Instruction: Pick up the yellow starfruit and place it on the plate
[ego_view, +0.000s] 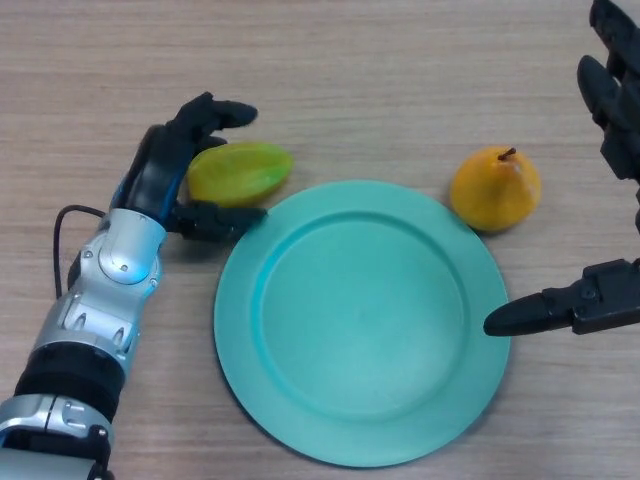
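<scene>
The left hand's (165, 165) fingers (215, 112) are curled over the far side of the starfruit (240, 172), and the thumb (215, 220) is set against its near side, as the hand closes to pinch the fruit between them. This grip across the short width appears chosen so that the fruit can be lifted without rolling. The starfruit, yellow-green and lying lengthwise on the table (350, 60), is found just left of the plate's (240, 330) upper-left rim; whether it touches the rim cannot be told. It is judged not yet lifted, as it seems to rest on the wood.

The thumb tip is seen right at the plate's edge, so little room is left on that side; a straight slide toward the plate would be blocked by the raised rim. A lift is called for first, then a short carry rightward over the rim. The plate's middle is bare and wide, so ample room for setting down is offered.

A pear (495, 187) is seen against the plate's upper-right rim, well apart from the starfruit and out of the likely path.

The right hand (605, 300) is held at the right edge, its fingers spread and straight, with one tip reaching over the plate's right rim and nothing held.
</scene>
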